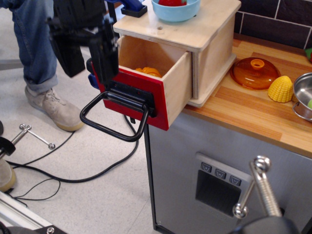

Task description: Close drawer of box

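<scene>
The box (214, 44) is a pale plywood housing standing on the wooden counter. Its drawer (146, 92) is pulled well out to the left, with a red front panel, a black plate and a big black loop handle (114, 119) hanging down. An orange object (147, 71) lies inside the drawer. My gripper (87, 51) is black, with two fingers (106, 51) spread apart and nothing between them. It hangs at the left end of the red panel, and the right finger overlaps the panel's upper left corner.
A blue bowl (176, 9) with something red stands on the box top. An orange lid (254, 73), a yellow corn toy (281, 89) and a metal pot (304, 95) sit on the counter (253, 117). A person's leg (36, 44) stands at left. Cables (73, 175) lie on the floor.
</scene>
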Robot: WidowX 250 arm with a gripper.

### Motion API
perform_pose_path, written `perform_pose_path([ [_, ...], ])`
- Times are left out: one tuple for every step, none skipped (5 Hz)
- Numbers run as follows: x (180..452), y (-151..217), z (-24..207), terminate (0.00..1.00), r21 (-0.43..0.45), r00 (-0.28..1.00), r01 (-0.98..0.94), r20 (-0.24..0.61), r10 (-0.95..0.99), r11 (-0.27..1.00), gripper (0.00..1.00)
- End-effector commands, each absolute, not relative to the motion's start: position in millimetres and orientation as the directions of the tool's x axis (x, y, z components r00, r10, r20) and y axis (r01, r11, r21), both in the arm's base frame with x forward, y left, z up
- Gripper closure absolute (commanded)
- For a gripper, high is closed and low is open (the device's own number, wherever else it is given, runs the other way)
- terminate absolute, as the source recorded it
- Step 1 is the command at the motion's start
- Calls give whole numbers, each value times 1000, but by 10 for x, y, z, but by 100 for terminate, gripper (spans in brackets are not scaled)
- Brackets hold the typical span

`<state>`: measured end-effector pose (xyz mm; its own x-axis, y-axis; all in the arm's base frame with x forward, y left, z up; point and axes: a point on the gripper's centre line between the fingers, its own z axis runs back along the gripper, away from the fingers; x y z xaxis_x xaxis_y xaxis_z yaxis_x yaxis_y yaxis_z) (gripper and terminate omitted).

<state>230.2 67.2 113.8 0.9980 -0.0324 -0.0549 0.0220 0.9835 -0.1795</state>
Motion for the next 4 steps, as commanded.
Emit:
perform_pose_path([
  [2340,642,1038,0,-119,997,9,84,1,993,0],
  [2444,585,954,0,-103,994,-12,106,23,995,0],
  [2501,522,884,0,-103,991,-35,123,48,994,0],
  [2539,456,793,0,-97,986,-55,154,69,994,0],
])
